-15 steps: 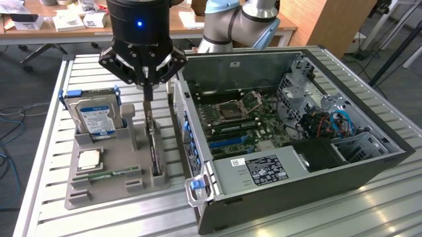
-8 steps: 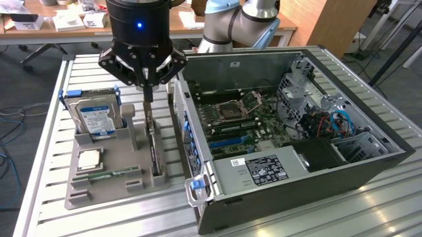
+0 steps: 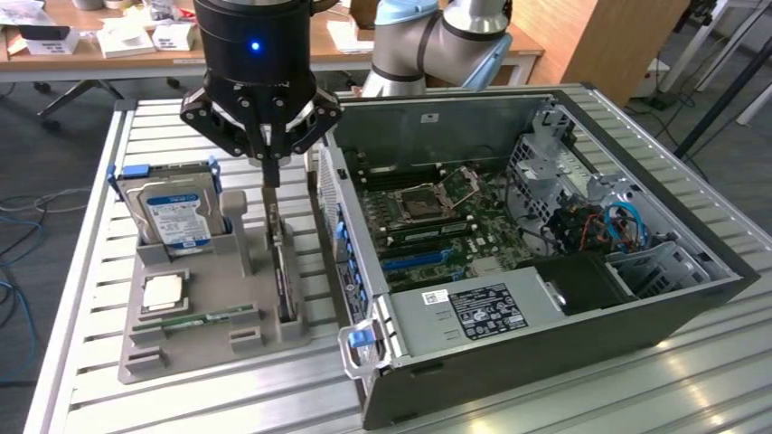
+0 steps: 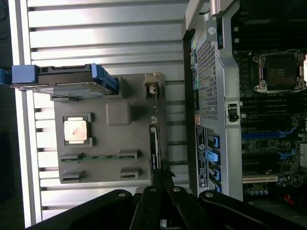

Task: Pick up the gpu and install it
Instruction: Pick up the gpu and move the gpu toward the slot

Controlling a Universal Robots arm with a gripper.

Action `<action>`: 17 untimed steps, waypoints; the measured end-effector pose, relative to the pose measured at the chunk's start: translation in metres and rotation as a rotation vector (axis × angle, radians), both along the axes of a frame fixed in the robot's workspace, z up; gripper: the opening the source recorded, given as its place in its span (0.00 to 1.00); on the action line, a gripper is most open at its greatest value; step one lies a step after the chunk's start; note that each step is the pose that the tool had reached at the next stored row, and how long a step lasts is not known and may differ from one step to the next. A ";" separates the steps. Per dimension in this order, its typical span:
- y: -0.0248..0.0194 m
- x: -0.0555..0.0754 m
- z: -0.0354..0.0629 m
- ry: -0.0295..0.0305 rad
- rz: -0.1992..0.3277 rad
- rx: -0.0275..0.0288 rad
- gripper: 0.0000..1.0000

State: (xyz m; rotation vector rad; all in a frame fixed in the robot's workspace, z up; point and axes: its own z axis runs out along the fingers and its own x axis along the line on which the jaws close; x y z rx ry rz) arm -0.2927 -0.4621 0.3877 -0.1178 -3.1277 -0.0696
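Note:
The gpu (image 3: 285, 271) is a thin dark card standing on edge in a slot of the grey holder (image 3: 205, 348). My gripper (image 3: 271, 176) hangs straight over its far end, with its fingers shut on the card's top edge. In the wrist view the gpu (image 4: 154, 143) shows edge-on, and the gripper (image 4: 162, 178) sits at its near end. The card still rests in the holder (image 4: 110, 143). The open computer case (image 3: 579, 298) lies beside the holder, on the exterior view's right, with its motherboard (image 3: 435, 226) and blue slots (image 3: 417, 262) exposed.
The holder also carries a hard drive (image 3: 175, 212) in a blue frame, a square processor (image 3: 163, 291) and a green memory stick (image 3: 205, 319). The case's side wall (image 3: 343, 244) rises close beside the gpu. Everything sits on a slatted metal table (image 3: 97, 271).

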 end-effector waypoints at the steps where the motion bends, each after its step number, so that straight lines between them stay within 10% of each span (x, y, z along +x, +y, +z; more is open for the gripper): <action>1: 0.0000 0.000 0.0000 0.0000 0.000 0.0000 0.10; 13: 0.0000 0.000 0.0000 0.0000 0.000 0.0000 0.53; 17: 0.0000 0.000 0.0000 0.0000 0.000 0.0000 0.53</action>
